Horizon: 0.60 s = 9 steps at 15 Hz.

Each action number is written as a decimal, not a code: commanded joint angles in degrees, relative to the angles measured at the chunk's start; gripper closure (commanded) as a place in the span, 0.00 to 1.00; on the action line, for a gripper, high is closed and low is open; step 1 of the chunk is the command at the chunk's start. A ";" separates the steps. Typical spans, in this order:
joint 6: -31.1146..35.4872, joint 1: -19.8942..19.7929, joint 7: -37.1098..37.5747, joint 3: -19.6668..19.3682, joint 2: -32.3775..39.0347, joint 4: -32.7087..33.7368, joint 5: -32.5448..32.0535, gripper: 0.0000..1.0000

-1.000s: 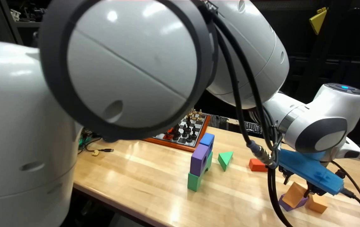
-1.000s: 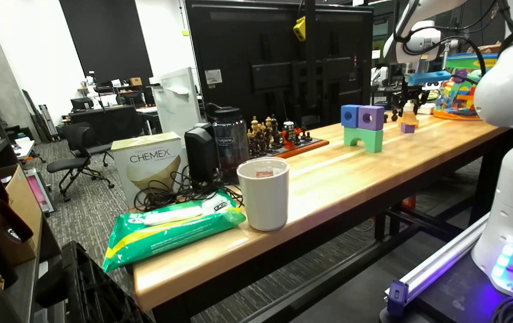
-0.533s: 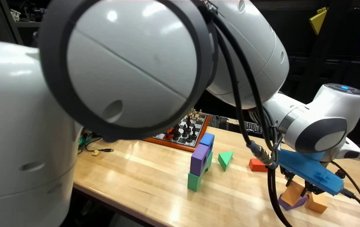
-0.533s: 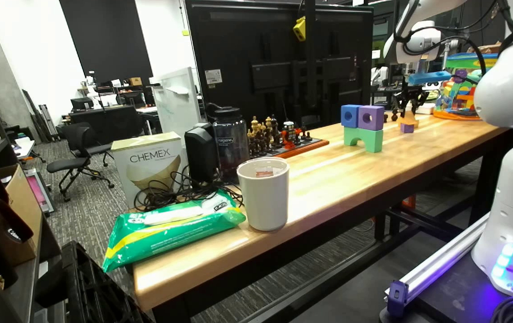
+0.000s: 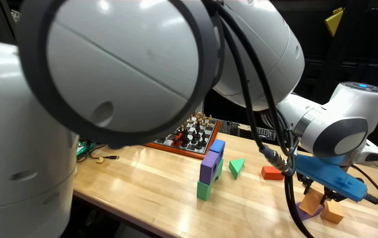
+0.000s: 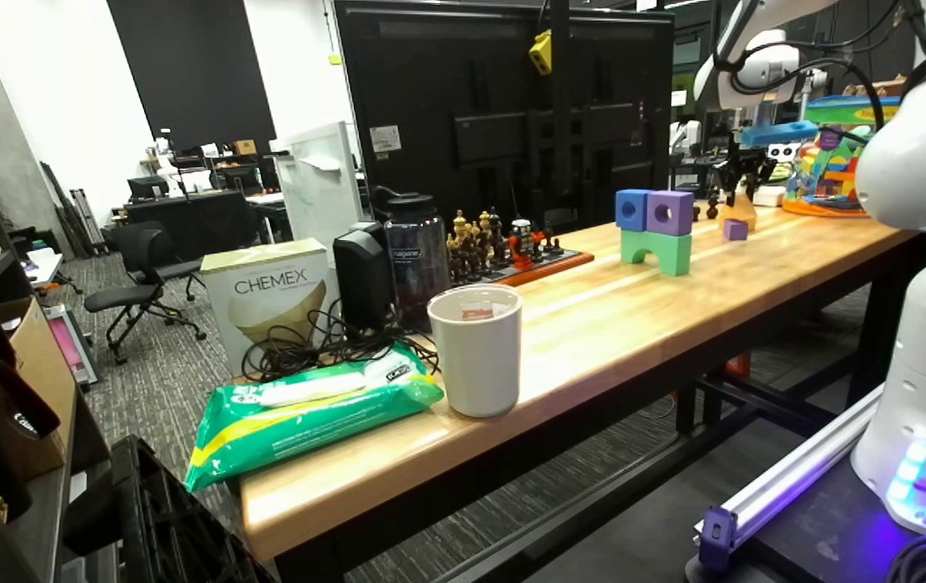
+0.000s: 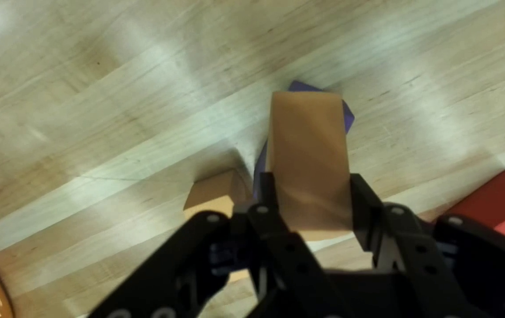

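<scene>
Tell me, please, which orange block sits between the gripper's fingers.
The orange block partly hiding the purple block in the wrist view; the other orange block lies outside the fingers.

On bench (image 6: 592,332): white cup (image 6: 475,364), upright; green packet (image 6: 309,413), lying, just beside it; Chemex box (image 6: 268,300); black cable (image 6: 288,364), tangled; dark bottle (image 6: 418,267), lidded; chessboard (image 5: 182,152), wood-rimmed, chess pieces (image 6: 475,255) standing. On carpeted floor (image 6: 161,364): black office chair (image 6: 126,298).

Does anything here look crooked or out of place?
Yes: the orange rectangular block gripped by the black claw is askew above the purple block, their edges not lining up. One end of the shiny green plastic packet also pokes past the wooden table.
</scene>
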 commanded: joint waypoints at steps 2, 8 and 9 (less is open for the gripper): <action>0.58 0.12 -2.44 0.44 -6.81 -4.83 -1.89 0.83; 0.36 0.40 -10.22 -0.10 -12.56 -7.57 -3.64 0.83; 0.38 0.48 -11.41 -0.22 -13.45 -7.97 -4.19 0.83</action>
